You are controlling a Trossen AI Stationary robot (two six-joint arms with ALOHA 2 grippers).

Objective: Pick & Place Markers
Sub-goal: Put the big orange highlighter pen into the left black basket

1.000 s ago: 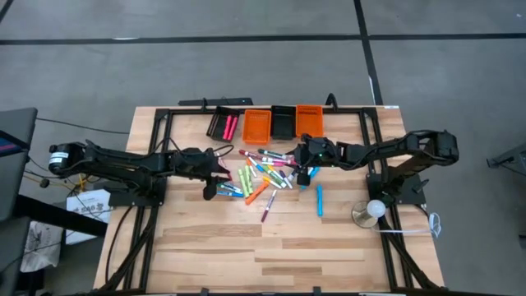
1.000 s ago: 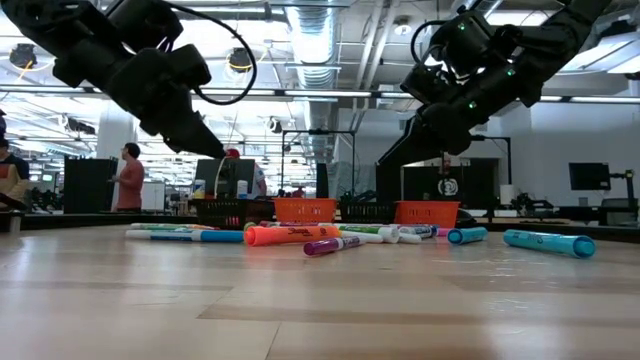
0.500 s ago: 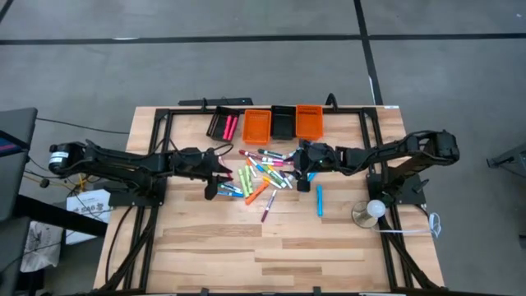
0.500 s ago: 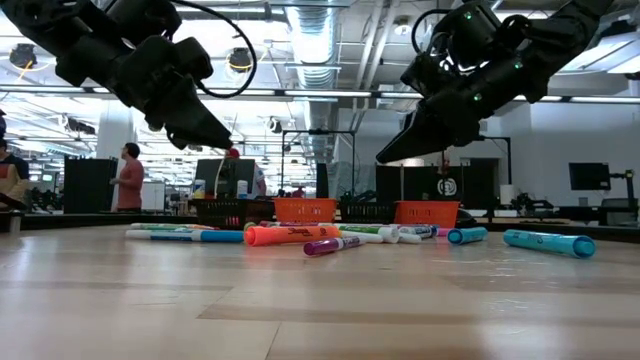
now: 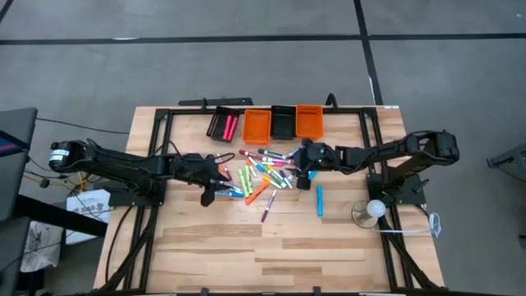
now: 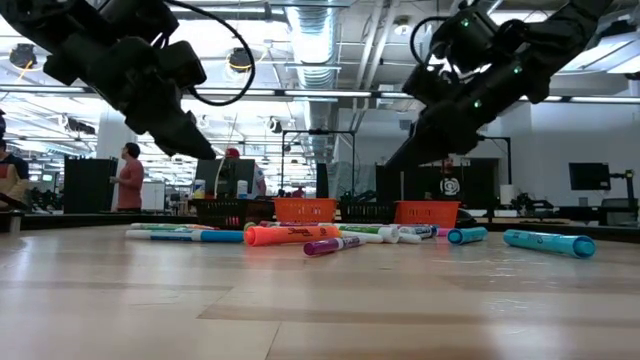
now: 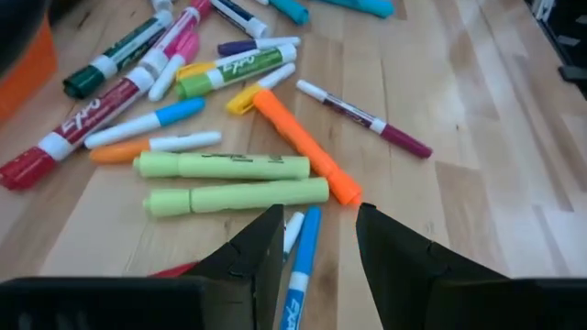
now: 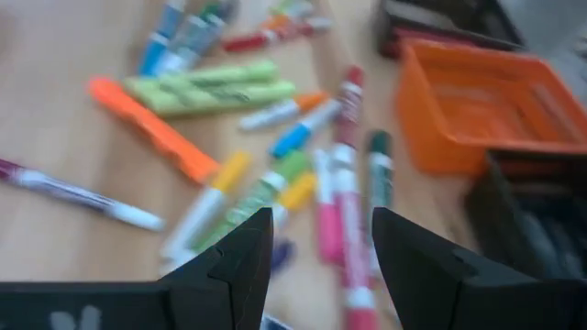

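Several markers [image 5: 261,174] in pink, blue, green, orange and yellow lie scattered flat on the wooden table's middle; in the low view they form a low row [image 6: 290,235]. My left gripper [image 5: 222,179] hovers open over the pile's left side, slanting down. In its wrist view [image 7: 316,243] a blue marker [image 7: 301,266] lies on the table below the gap, untouched. My right gripper [image 5: 300,171] hovers open over the pile's right side [image 8: 321,247]. Both fingertip pairs stay well above the markers in the low view, left [image 6: 205,150] and right [image 6: 388,162].
A row of small bins stands at the table's far edge: a black one holding pink markers [image 5: 222,125], an orange one [image 5: 257,125], a black one [image 5: 283,123] and an orange one [image 5: 309,122]. A lone blue marker [image 5: 320,200] and a purple one [image 5: 269,210] lie nearer. A round white object [image 5: 371,211] sits right.
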